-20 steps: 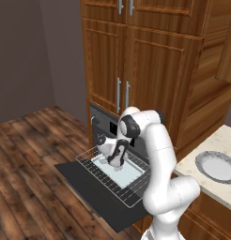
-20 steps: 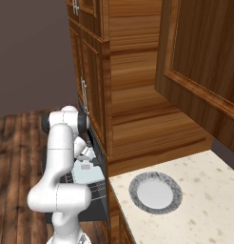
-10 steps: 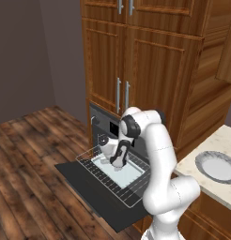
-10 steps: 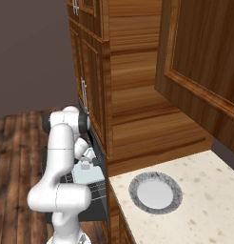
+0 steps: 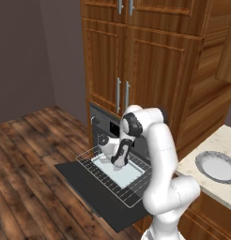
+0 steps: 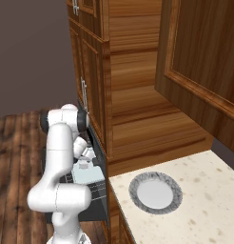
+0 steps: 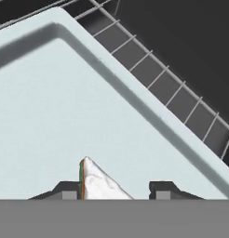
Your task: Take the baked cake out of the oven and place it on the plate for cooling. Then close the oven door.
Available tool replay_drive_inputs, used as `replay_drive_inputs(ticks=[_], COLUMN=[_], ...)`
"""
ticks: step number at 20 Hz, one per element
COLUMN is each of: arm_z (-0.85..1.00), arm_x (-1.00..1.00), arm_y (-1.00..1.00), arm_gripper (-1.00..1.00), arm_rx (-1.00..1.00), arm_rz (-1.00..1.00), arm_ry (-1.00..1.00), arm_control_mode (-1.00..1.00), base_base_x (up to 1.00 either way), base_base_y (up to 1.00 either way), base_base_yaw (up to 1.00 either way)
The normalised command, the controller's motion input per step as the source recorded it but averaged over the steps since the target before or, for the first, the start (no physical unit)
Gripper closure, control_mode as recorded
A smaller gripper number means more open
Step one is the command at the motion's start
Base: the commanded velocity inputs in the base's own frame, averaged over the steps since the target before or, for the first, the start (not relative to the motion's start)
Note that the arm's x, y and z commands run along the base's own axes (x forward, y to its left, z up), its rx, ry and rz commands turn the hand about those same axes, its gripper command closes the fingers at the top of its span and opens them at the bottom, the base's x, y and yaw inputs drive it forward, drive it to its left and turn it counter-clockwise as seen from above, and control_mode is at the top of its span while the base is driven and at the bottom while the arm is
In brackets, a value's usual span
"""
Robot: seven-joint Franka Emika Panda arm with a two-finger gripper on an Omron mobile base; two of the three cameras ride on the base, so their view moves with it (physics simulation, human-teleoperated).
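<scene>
Sitting on the pale baking tray (image 7: 65, 116), the baked cake (image 7: 100, 183) is a small white wedge with a thin green and brown edge on its left side. In the hand view it rises between the two dark fingertips (image 7: 65, 190) of the tool (image 7: 114, 191); the left tip looks to be touching the slice, while a strip of bare tray shows between the slice and the right tip, so I cannot tell whether the tool is pinching it.

The tray rests on a wire rack (image 5: 131, 194) drawn out over the oven door (image 5: 96, 197), which lies folded down flat and open in front of the oven (image 5: 105, 126). In the left base view the tool (image 5: 116, 161) points down onto the tray (image 5: 119, 171), and the white arm (image 5: 157, 154) bends over it from the near right.

The oven is built into tall brown wooden cabinets (image 5: 150, 70) with vertical silver handles. To the right, well apart from the oven, the plate (image 6: 155, 192) lies on the pale speckled desk (image 6: 204, 209), white in the centre with a grey rim. Dark wooden floor (image 5: 28, 154) spreads to the left of the open door.
</scene>
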Motion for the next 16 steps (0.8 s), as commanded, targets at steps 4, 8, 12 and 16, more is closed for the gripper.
replay_drive_inputs(ticks=[4,8,12,16], arm_z=[0.65,0.80,0.86,0.79], arm_x=[-0.54,-0.51,-0.47,-0.45], arm_y=[0.30,0.12,0.13,0.05], arm_gripper=[1.00,1.00,1.00,1.00], arm_rx=[-0.01,0.00,-0.01,-0.03], arm_rz=[-0.04,-0.04,-0.02,-0.05], arm_ry=[-0.14,-0.11,-0.10,-0.13], arm_control_mode=[-1.00,-1.00,-1.00,-1.00], base_base_x=[0.00,0.00,0.00,0.00], base_base_y=[0.00,0.00,0.00,0.00], base_base_yaw=[0.00,0.00,0.00,0.00])
